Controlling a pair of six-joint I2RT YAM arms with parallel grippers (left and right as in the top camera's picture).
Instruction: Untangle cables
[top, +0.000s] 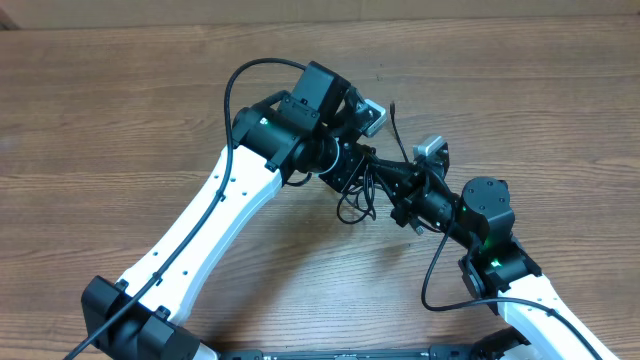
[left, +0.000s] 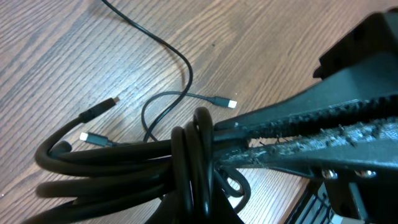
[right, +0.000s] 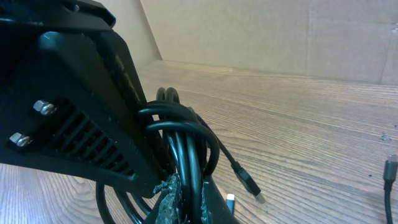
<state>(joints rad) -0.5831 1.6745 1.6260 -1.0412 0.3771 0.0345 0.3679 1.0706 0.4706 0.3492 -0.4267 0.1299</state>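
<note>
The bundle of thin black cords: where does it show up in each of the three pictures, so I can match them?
Overhead: the bundle of thin black cords sits at the centre of the picture.
Left wrist: the bundle fills the lower middle, close up.
Right wrist: the bundle stands at lower centre-left.
Shared landmark: the brown wooden table.

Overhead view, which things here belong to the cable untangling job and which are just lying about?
Belongs to the job:
- cables, bunched in a knot
- left end effector, shut on the cables
- right end effector, shut on the cables

Just there:
- wooden table
- cardboard wall
</note>
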